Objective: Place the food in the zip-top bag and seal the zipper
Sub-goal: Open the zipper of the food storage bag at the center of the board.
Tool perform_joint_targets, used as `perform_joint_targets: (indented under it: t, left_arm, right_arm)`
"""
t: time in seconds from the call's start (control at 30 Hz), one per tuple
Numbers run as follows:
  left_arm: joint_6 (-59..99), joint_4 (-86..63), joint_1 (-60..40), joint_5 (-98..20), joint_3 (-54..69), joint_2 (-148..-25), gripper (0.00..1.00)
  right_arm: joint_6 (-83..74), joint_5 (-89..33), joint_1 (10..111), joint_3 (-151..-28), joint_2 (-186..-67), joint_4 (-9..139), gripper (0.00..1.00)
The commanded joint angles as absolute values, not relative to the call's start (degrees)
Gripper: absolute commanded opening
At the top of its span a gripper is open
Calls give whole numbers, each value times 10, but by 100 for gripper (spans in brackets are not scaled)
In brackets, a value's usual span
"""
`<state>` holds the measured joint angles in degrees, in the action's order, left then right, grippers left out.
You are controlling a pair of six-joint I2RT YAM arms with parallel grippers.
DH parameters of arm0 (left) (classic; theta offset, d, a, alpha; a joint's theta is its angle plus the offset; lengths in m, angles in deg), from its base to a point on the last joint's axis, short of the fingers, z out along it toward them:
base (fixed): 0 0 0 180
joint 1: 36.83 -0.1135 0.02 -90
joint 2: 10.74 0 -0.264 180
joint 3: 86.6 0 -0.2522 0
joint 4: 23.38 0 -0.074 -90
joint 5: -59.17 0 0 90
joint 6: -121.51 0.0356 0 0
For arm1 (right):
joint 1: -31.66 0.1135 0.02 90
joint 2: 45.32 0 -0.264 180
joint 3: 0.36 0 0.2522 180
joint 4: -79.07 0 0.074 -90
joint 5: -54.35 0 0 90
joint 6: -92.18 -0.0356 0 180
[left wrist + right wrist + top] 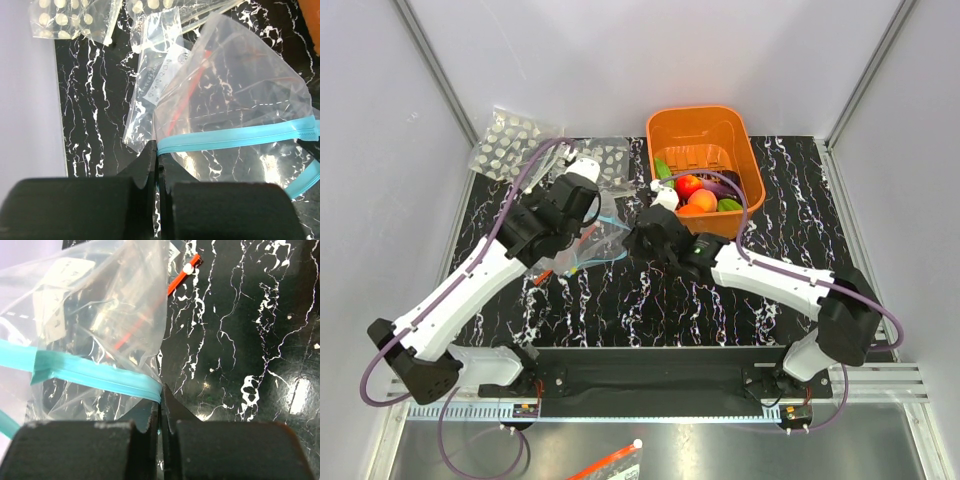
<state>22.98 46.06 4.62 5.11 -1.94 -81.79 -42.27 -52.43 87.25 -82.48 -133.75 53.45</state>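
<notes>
From above, the bag (603,238) is over the middle of the counter (650,300), just left of the orange basket (705,128). Its long side runs left to right, with one arm at each end. The food (698,192) all sits in the basket, none in the bag. Packets (510,142) with white dots lie at the far left corner.

At the left wrist, the left pincer (158,154) is pressed together on the left end of the zipper (235,136). The teal strip runs off to the right and a little upward, all the way across. The clear bag spreads out past it. A red strip (189,92) of another bag shows through it. A second bit of teal shows lower, at the right edge, apart from the first, so the mouth is partly open.

At the right wrist, the right pincer (161,396) is pressed together on the other end of the zipper. From there the teal strip runs off to the left, and the bag lies beyond it.
</notes>
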Motion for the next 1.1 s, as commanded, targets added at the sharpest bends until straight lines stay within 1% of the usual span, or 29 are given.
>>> perform_joint_targets:
  t: [0.0, 0.03, 0.1, 0.17, 0.2, 0.27, 0.33, 0.43, 0.47, 0.57, 0.6, 0.67, 0.7, 0.77, 0.8, 0.83, 0.9, 1.03, 1.07]
  left_arm:
    - [236, 441, 46, 122, -15, -811, 0]
    - [235, 436, 46, 112, -10, -809, 0]
    - [235, 415, 47, 69, 7, -804, 0]
    - [235, 401, 46, 34, 19, -801, 0]
    - [233, 391, 47, 1, 21, -806, 0]
    - [232, 385, 46, -25, 21, -816, 0]
    - [230, 384, 46, -64, 16, -837, 0]
    - [221, 392, 47, -72, 0, -868, 0]
    - [219, 393, 47, -74, -2, -873, 0]
    - [195, 391, 46, -84, -3, -883, 0]
    - [183, 394, 47, -96, -5, -890, 0]
    - [175, 399, 47, -102, -10, -898, 0]
    - [168, 399, 47, -99, -8, -901, 0]
    - [167, 388, 45, -98, 7, -898, 0]
    - [168, 380, 44, -96, 12, -892, 0]
    - [170, 378, 44, -95, 16, -890, 0]
    - [186, 372, 44, -96, 26, -884, 0]
    - [226, 377, 46, -102, 38, -883, 0]
    - [229, 383, 47, -99, 39, -883, 5]
  right_arm:
    - [-426, -528, 850, -806, -1357, 526, 1]
    - [-423, -526, 849, -804, -1358, 527, 4]
    - [-405, -520, 849, -803, -1362, 534, 17]
    - [-382, -505, 848, -804, -1364, 550, 24]
    - [-373, -500, 849, -805, -1366, 556, 29]
    - [-350, -491, 849, -810, -1370, 565, 39]
    - [-338, -491, 849, -823, -1378, 561, 42]
    - [-317, -490, 848, -837, -1391, 559, 47]
    - [-307, -486, 849, -843, -1394, 560, 53]
    - [-292, -482, 847, -850, -1406, 560, 56]
    - [-290, -483, 847, -854, -1411, 561, 54]
    - [-288, -485, 846, -856, -1417, 567, 45]
    - [-288, -484, 845, -856, -1420, 570, 27]
    - [-294, -477, 842, -851, -1420, 587, 15]
    - [-296, -477, 842, -849, -1418, 592, 12]
    - [-301, -477, 841, -848, -1417, 599, 4]
    - [-309, -476, 841, -850, -1412, 600, 0]
    - [-330, -461, 841, -884, -1411, 554, 0]
    - [-330, -452, 841, -899, -1411, 547, 0]
